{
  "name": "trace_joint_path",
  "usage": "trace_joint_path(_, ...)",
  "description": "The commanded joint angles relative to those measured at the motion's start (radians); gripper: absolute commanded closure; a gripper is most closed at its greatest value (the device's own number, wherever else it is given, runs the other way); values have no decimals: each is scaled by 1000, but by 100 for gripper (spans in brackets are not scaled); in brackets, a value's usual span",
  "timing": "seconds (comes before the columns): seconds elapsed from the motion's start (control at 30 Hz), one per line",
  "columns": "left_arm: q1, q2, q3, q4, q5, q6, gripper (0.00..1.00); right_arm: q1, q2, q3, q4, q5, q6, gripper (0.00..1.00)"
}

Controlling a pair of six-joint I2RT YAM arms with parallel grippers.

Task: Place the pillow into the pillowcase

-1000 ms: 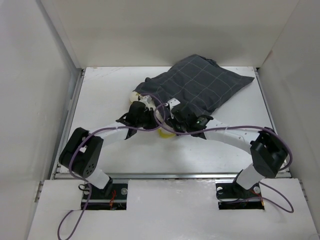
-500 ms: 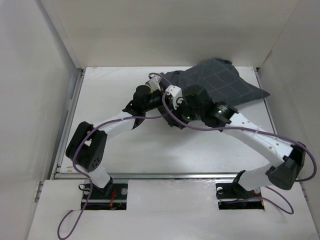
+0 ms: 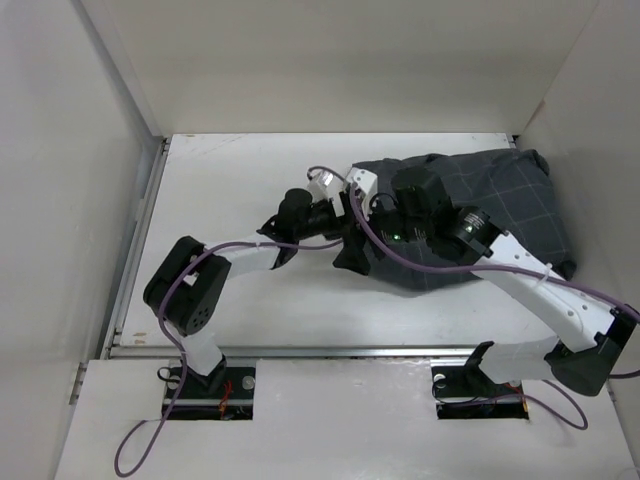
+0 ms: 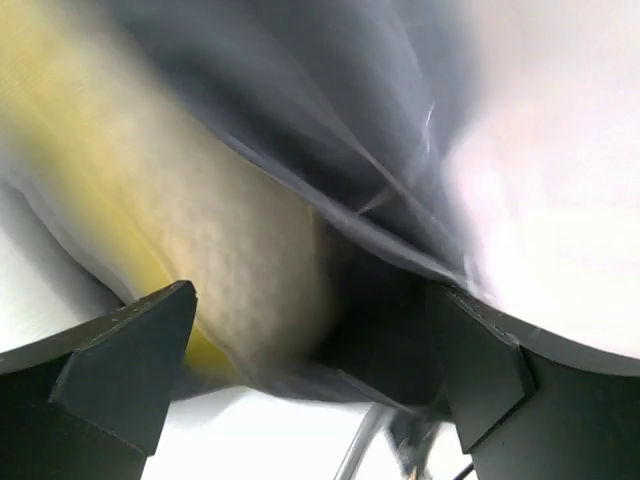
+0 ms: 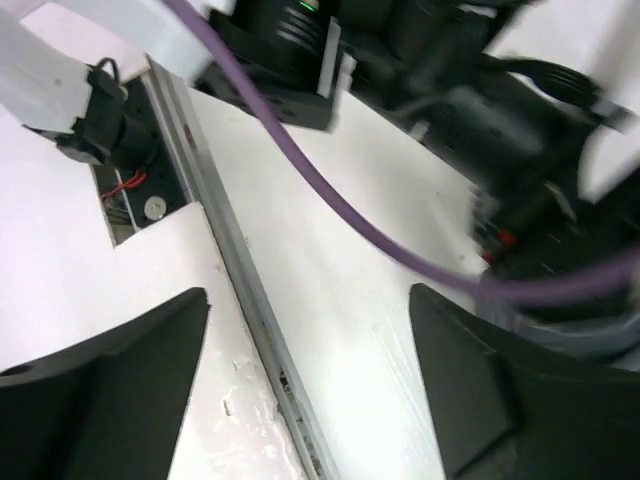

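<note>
I stand beside the surface point(image 3: 230, 190) and see the pillowcase point(image 3: 490, 200) lying as a dark, puffed bundle at the far right, close to the right wall. Both arms reach to its left edge, where the opening seems to be. From above the pillow is almost hidden. In the left wrist view, the pillow point(image 4: 190, 230) shows as a cream and yellow band under the grey cloth, so I judge that most of it is already inside.

The left claw point(image 4: 310, 290) has its fingers wide apart, just in front of the pillow's end and the hem. The picture is blurred, and I see no grip on anything. The right claw point(image 5: 310, 295) is also spread, with nothing between the fingers, and it looks down at the bare surface.

The step in hand, I think, is to cover the last exposed end. One claw should pinch only the hem, not the pillow. The other should push the yellow edge deeper, slowly, toward the closed end. The purple cable point(image 5: 290, 160) crosses near the claws and could catch.
</note>
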Motion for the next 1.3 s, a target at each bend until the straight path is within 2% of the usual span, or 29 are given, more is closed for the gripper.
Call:
trace_joint_path(0.0,45,-128,-62,-169,-73,90,0,-54,-22,-48,42,8,43,11)
trace_joint_path(0.03,45,-163,-62,-242,-197,117,0,-71,-22,-58,42,28,52,2)
trace_joint_path(0.1,45,-252,-48,-426,-321,164,0,-126,-52,-67,42,92,89,0)
trace_joint_path(0.2,83,-324,-34,-511,-449,189,0,-196,-62,-78,42,207,171,0)
trace_joint_path(0.23,95,-324,-34,-520,-460,189,0,-247,-62,-87,42,300,194,0)
trace_joint_path(0.3,114,-324,12,-520,-460,212,0,-296,-13,-87,31,402,262,0)
trace_joint_path(0.37,126,-285,65,-539,-431,249,0,-348,47,-20,19,530,271,0)
trace_joint_path(0.53,157,-134,224,-588,-373,298,0,-348,398,241,-52,720,256,0)
trace_joint_path(0.6,178,-93,248,-568,-312,298,2,-358,499,383,-52,737,230,0)
trace_joint_path(0.63,187,-75,257,-559,-261,307,4,-358,600,439,-67,720,210,0)
trace_joint_path(0.7,212,-12,293,-548,-230,307,11,-358,703,617,-101,649,176,2)
trace_joint_path(0.77,227,57,332,-548,-175,307,26,-358,842,718,-153,621,124,7)
trace_joint_path(0.8,240,80,343,-548,-150,307,39,-358,881,758,-167,620,124,9)
trace_joint_path(0.9,250,160,385,-533,-75,307,54,-358,995,879,-234,620,99,26)
trace_joint_path(0.93,250,174,394,-533,-75,307,57,-358,1007,890,-235,620,99,43)
trace_joint_path(0.97,259,188,394,-520,-63,307,65,-358,1017,902,-235,605,89,69)
trace_joint_path(1.03,260,219,403,-510,-52,307,65,-358,1027,919,-235,573,79,83)
trace_joint_path(1.07,269,231,403,-497,-41,307,68,-348,1027,937,-235,529,79,100)
trace_joint_path(1.1,269,243,415,-497,-8,307,73,-348,1038,938,-225,498,60,100)
trace_joint_path(1.23,278,307,425,-477,32,307,74,-298,1038,997,-189,314,17,100)
trace_joint_path(1.27,278,308,425,-462,46,316,74,-278,1038,1013,-189,192,17,100)
